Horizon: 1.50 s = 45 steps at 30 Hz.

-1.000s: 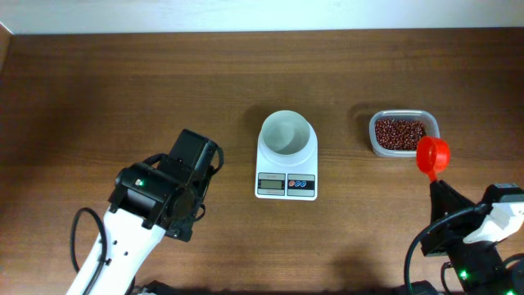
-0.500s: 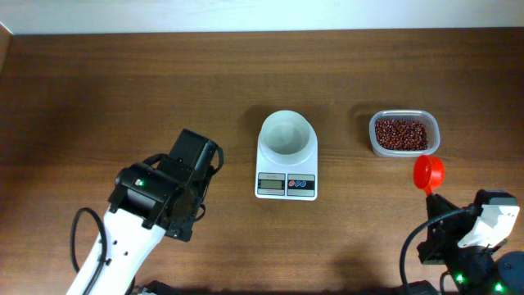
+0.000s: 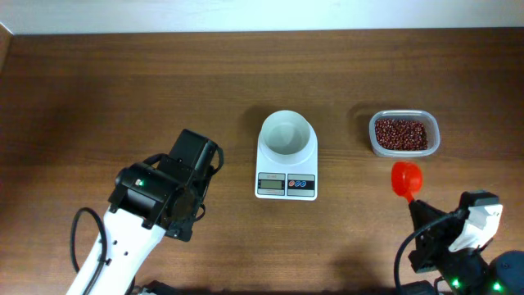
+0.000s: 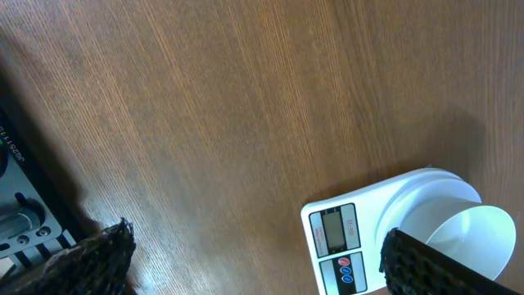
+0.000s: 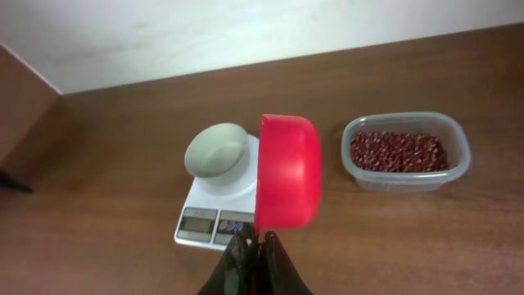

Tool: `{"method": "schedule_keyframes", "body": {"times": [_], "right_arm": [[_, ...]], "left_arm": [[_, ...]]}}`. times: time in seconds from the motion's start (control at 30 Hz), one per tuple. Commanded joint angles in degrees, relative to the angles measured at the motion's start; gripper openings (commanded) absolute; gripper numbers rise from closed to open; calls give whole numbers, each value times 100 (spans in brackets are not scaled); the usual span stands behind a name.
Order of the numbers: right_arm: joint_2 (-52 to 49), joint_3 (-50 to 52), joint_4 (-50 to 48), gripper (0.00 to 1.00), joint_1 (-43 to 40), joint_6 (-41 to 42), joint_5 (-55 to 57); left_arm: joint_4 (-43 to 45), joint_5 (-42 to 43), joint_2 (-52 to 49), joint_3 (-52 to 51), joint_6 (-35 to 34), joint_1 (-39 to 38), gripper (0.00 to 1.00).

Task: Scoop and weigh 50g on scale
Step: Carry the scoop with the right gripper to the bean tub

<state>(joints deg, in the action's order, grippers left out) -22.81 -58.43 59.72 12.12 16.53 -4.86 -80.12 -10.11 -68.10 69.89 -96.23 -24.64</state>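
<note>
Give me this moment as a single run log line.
left pincer open, empty | right pincer shut on red scoop near tub | beans in tub | scale bowl empty

The left hand (image 4: 262, 270) has one finger (image 4: 434, 266) covering part of the scale (image 4: 368, 209), whose display (image 4: 337, 229) is unreadable.

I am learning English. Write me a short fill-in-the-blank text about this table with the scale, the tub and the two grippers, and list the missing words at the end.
1. The right gripper is shut on the handle of a ___ scoop.
2. The white bowl on the scale is ___.
3. The clear tub holds small red-brown ___.
4. The left gripper holds nothing, and its jaws stand ___.
Missing words: red; empty; beans; open.
</note>
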Motion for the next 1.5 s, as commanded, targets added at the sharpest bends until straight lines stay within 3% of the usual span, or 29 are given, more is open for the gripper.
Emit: {"method": "schedule_keyframes", "body": {"times": [0.0, 0.13, 0.23, 0.4, 0.63, 0.9, 1.13, 1.47], "right_arm": [[-9, -50, 184, 4, -20, 44, -249], [-9, -50, 256, 4, -20, 35, -190], [-11, -50, 227, 4, -20, -72, 938], [-166, -52, 48, 4, -20, -949, 1486], [-1790, -560, -98, 4, -22, -743, 2055], [-2767, -1320, 584, 4, -192, -614, 2656], [-2896, -1414, 605, 4, -1646, -754, 1932], [-3799, -1412, 614, 4, -1781, -721, 1617]], "left_arm": [[-11, -66, 24, 55, 9, 33, 99], [-11, -66, 24, 55, 9, 31, 99], [-13, -66, 24, 55, 9, 33, 99], [-11, -66, 24, 55, 11, 33, 99], [-11, -66, 24, 55, 9, 31, 99], [-13, -66, 24, 55, 9, 31, 99], [-11, -66, 24, 55, 9, 31, 99], [-13, -66, 24, 55, 9, 31, 99]]}}
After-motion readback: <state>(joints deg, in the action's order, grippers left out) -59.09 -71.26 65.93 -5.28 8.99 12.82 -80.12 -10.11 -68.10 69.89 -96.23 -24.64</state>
